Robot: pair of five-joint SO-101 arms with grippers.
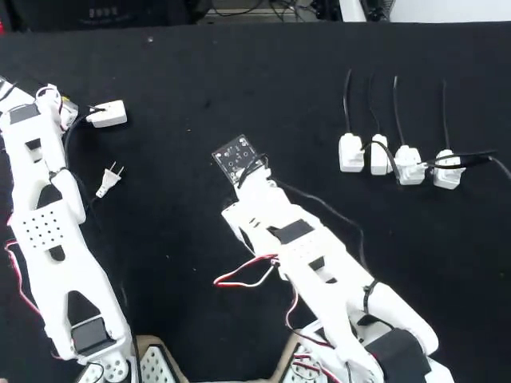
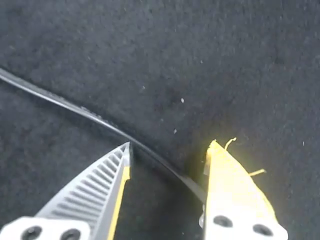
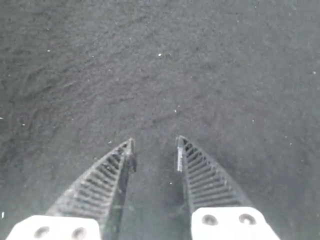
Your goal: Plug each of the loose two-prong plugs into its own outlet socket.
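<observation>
One loose white two-prong plug (image 1: 108, 181) lies flat on the black cloth table (image 1: 192, 72), with its metal prongs pointing away from the arms' bases. Just beyond the plug, and apart from it, sits a white box-shaped outlet socket (image 1: 107, 114).

The white left arm (image 1: 48, 223) runs along the plug's outer side and ends beside that socket. In its wrist view the left gripper (image 2: 169, 146) hangs low over the cloth with its jaws spread. One finger is grey and ribbed, the other is wrapped in yellow tape. A thin black cord (image 2: 75, 107) runs across the cloth and passes between them, and neither finger clamps it.

On the plug's other side, near mid-table, stands the white right arm (image 1: 295, 239). The right gripper (image 3: 155, 141) has its two ribbed grey fingers parted by a narrow gap above bare cloth, holding nothing.

Well beyond that arm, far from the plug, four white plug blocks (image 1: 382, 155) lie in a row. Each trails a black cord.
</observation>
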